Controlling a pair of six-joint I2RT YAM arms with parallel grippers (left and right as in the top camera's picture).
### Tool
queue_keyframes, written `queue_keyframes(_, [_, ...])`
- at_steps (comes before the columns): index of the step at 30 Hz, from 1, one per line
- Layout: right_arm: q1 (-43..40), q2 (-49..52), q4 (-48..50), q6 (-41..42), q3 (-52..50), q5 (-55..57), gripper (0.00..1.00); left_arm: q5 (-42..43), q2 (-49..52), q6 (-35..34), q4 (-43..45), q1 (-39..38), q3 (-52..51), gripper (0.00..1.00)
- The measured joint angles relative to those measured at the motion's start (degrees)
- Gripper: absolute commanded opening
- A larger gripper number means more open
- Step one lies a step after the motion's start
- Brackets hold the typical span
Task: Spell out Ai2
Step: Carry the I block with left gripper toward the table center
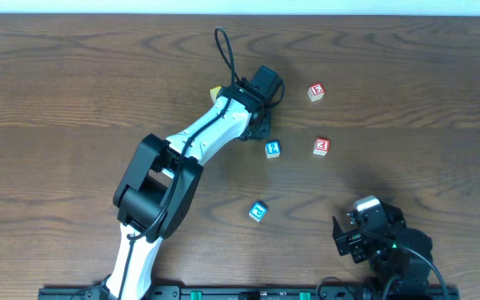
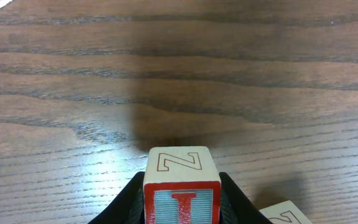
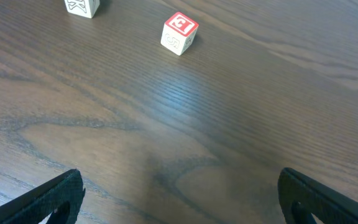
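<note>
The small wooden cube with a red-bordered face showing a red letter I point(image 2: 182, 190) sits between the two black fingers point(image 2: 124, 208) of the left hand point(image 2: 182, 211), which is closed on its side faces. Its top face carries an outlined N or Z. I cannot tell whether it rests on the brown wood-grain table point(image 2: 179, 81) or hangs just above it. From overhead, this hand is toward the far middle of the table, near a blue-faced wooden cube point(image 1: 272, 149) that seems to read 2.

By its look, the I cube is light, rigid and hard to damage. Its smooth painted faces could slip or twist under a corner grip, so the sound hold is flat pads square on two opposite faces, near mid-height.

A pale cube corner point(image 2: 286, 214) lies just beside one finger, and setting down may nudge it. Further out are a red-faced cube point(image 1: 316, 92), a second red-faced cube point(image 1: 322, 147), and another blue cube point(image 1: 258, 211) nearer the robot. The right hand point(image 3: 182, 199) hovers empty at the front right, fingers spread wide.
</note>
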Motion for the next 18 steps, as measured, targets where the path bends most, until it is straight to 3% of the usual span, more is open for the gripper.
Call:
queue_keyframes(5, [0.00,0.00,0.00,0.00,0.00,0.00,0.99,-0.02,0.72,0.00,0.31,0.00,0.00,0.09])
queue_keyframes(11, [0.00,0.00,0.00,0.00,-0.02,0.00,0.99,-0.20,0.85,-0.02,0.48,0.00,0.00,0.16])
queue_keyframes(18, [0.00,0.00,0.00,0.00,0.00,0.00,0.99,-0.35,0.96,-0.22,0.50,0.00,0.02,0.43])
